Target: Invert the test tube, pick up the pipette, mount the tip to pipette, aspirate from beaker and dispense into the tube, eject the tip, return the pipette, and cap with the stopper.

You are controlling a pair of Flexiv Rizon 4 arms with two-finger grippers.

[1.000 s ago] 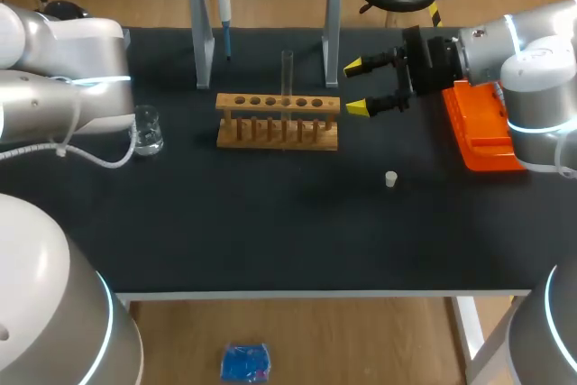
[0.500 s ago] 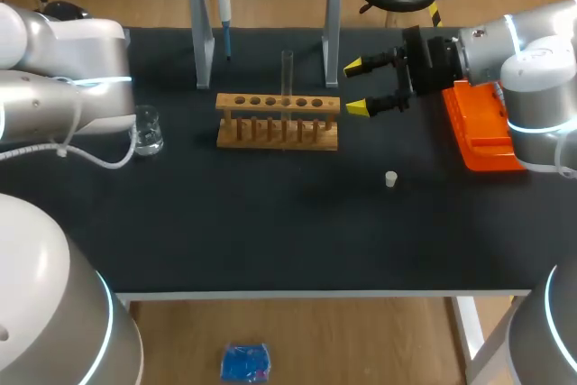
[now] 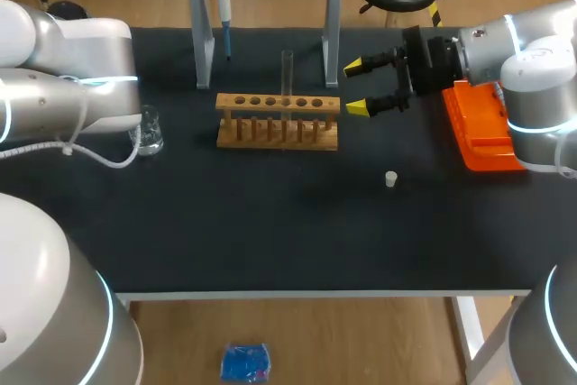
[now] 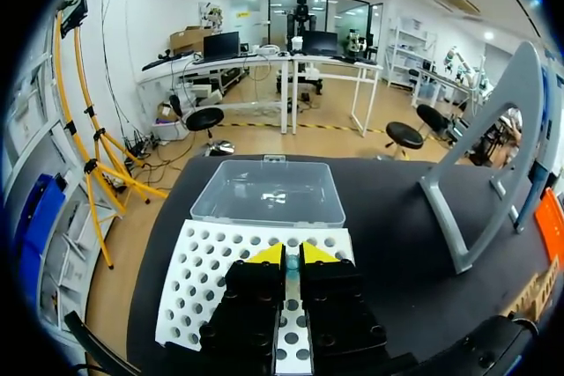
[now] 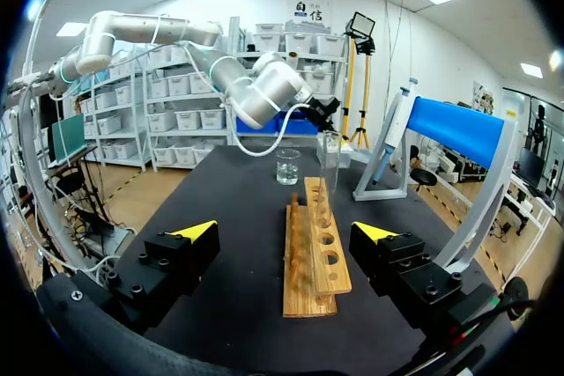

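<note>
Right gripper [image 3: 357, 87], 2 fingers spread, faces the racked test tube [image 3: 288, 69]; left gripper [image 4: 291, 254] sits closed over the tip box [image 4: 203, 279].

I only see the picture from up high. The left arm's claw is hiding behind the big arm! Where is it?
Observer: The left gripper is right above a white tray full of little holes, with its yellow fingers pressed close together.
Operator: What's in front of the tray?
Observer: A clear box with a see-through lid, lying just past the tray.
Operator: Is the tray in the middle of the table?
Observer: No, it lies near the table edge, with floor showing just beside it.
</note>
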